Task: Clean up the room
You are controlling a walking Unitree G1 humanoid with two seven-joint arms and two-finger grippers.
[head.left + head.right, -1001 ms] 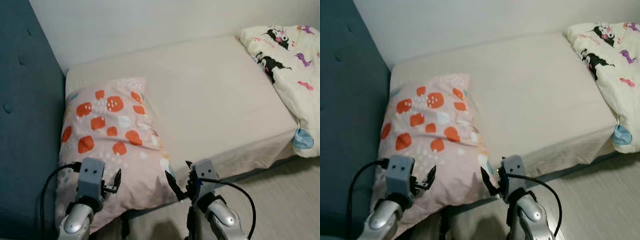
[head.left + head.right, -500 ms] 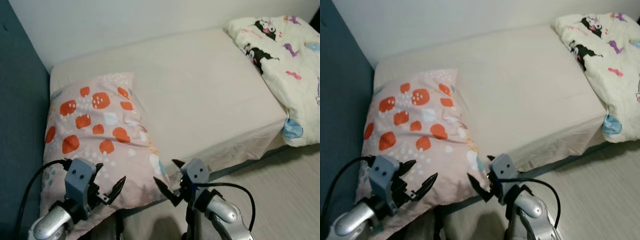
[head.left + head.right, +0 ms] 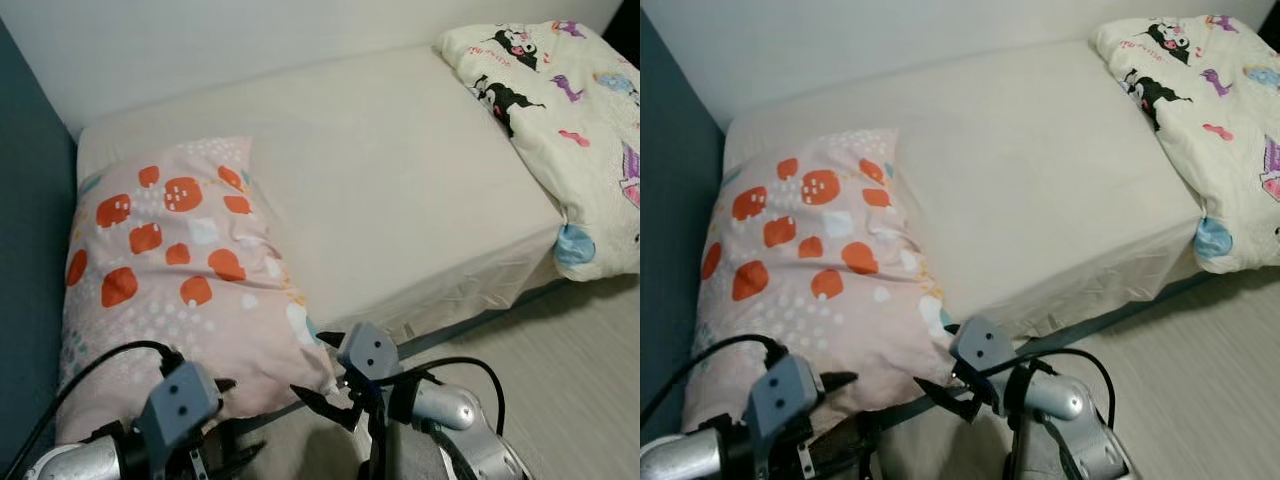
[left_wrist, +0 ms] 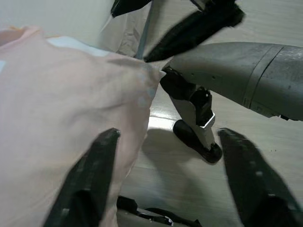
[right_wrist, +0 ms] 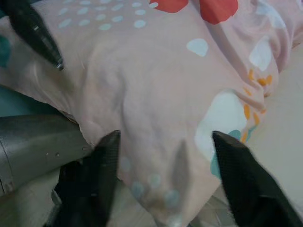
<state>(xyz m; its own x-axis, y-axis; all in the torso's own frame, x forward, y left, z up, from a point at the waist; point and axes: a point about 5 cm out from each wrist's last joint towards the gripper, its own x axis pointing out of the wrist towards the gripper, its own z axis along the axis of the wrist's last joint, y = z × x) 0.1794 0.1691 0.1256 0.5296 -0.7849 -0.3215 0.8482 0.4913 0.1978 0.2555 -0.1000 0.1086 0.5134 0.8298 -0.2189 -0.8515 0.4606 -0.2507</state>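
A pink pillow point(image 3: 170, 270) with orange spots lies at the head end of the bed point(image 3: 400, 190), its front corner hanging over the mattress edge. My left gripper point(image 3: 228, 425) is open low at the pillow's front edge; in the left wrist view point(image 4: 170, 182) the pillow corner point(image 4: 71, 118) lies by one finger point(image 4: 90, 184). My right gripper point(image 3: 322, 375) is open just off that same corner. In the right wrist view point(image 5: 165, 182) the corner point(image 5: 161, 118) fills the space ahead of its spread fingers point(image 5: 241, 179). Neither gripper holds anything.
A cream blanket point(image 3: 570, 120) with cartoon prints is bunched at the bed's far right and hangs over the edge. A dark blue padded headboard point(image 3: 25, 230) stands on the left. Pale wood floor point(image 3: 580, 370) runs along the bed's front. My own leg point(image 4: 199, 127) stands below the pillow corner.
The camera has shifted, so the bed sits further left and higher. My left gripper has turned and moved over to the pillow's front edge. The right gripper has stayed near the corner.
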